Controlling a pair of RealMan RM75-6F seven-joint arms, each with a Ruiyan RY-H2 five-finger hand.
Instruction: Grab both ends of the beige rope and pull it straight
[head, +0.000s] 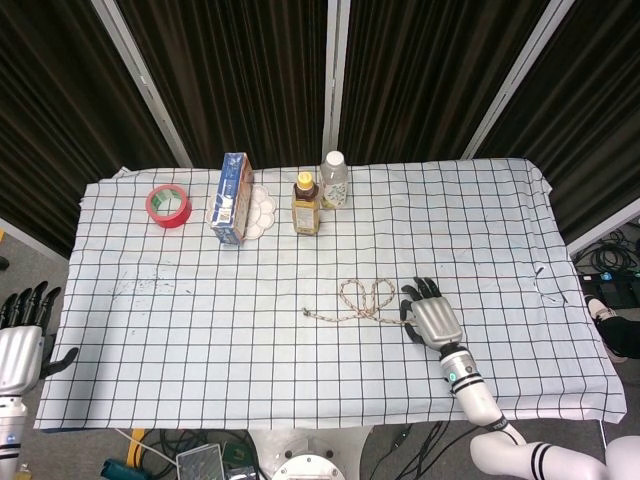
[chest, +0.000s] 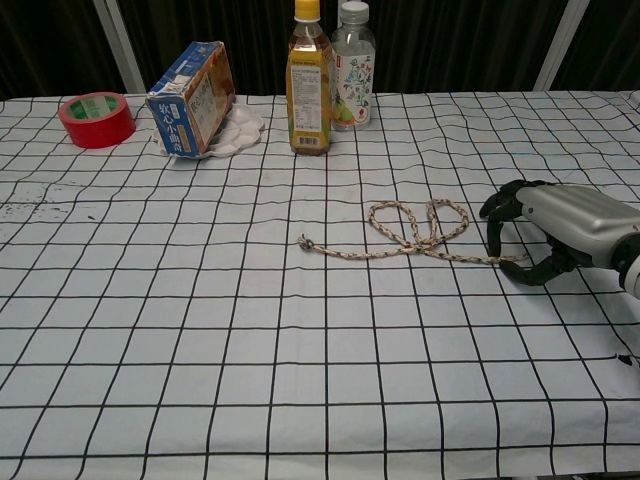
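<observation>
The beige rope (head: 352, 316) lies mid-table, its two loops (chest: 420, 225) near the middle and a knotted end (chest: 304, 242) pointing left. My right hand (head: 432, 318) rests palm down over the rope's right end (chest: 505, 261). Its fingers (chest: 497, 205) arch down on the far side of that end and the thumb sits on the near side, not closed on it. My left hand (head: 20, 345) hangs beyond the table's left front corner, fingers apart and empty, far from the rope. The chest view does not show it.
Along the table's back stand a red tape roll (head: 168, 205), a blue carton (head: 233, 197) against a white palette (head: 259, 210), an amber bottle (head: 305, 203) and a clear bottle (head: 334, 179). The checked cloth (head: 180, 340) covers the table.
</observation>
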